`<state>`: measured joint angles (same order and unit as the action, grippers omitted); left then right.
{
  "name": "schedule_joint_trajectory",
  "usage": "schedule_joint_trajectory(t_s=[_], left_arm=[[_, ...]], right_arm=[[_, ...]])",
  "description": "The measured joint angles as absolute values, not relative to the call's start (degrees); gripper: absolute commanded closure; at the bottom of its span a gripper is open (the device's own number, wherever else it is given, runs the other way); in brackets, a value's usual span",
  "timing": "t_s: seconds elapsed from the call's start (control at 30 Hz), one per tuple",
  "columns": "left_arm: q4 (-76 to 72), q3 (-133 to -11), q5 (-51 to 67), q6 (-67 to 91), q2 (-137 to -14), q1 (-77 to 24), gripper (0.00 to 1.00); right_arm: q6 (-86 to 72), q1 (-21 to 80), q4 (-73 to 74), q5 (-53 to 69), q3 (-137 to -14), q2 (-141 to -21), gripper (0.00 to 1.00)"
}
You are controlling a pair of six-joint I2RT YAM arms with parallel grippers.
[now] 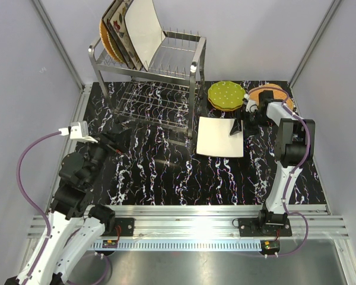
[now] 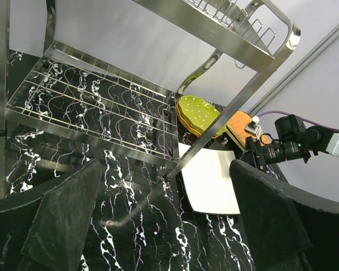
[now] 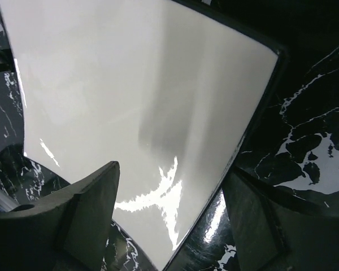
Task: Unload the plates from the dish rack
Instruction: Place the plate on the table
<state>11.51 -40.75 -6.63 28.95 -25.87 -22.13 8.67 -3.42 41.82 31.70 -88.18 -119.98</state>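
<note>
Now several plates [image 1: 130,29] stand upright at the upper left end of the dish rack [image 1: 166,59], leaning there between its prongs, so the unloading is not finished. Right of the rack, green dotted plates [image 1: 225,95], a wicker plate [image 1: 267,93] and a square cream plate [image 1: 216,139] lie flat on the table [image 1: 166,178], probably the unloading place. The right gripper [image 1: 234,127] hangs over this square plate's corner, fingers apart, holding nothing. The left gripper [image 1: 115,142], at the rack's lower left, is also spread and empty.
</note>
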Motion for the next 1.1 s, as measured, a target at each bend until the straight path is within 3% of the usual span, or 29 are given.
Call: schedule_joint_trajectory(t_s=[0.57, 0.83, 1.1], left_arm=[[14.5, -47.9, -9.2, 28.7, -30.9, -22.1, 0.01], [18.9, -64.3, -9.5, 26.7, -43.5, -22.1, 0.01], [26.7, -89.2, -7.5, 26.4, -63.8, -21.3, 0.07]], right_arm=[[13.0, -3.4, 41.9, 27.1, -88.5, -118.1, 0.21], [15.6, -3.4, 42.4, 27.2, -88.1, -110.0, 0.20], [17.0, -3.4, 43.3, 32.3, -85.9, -101.4, 0.21]])
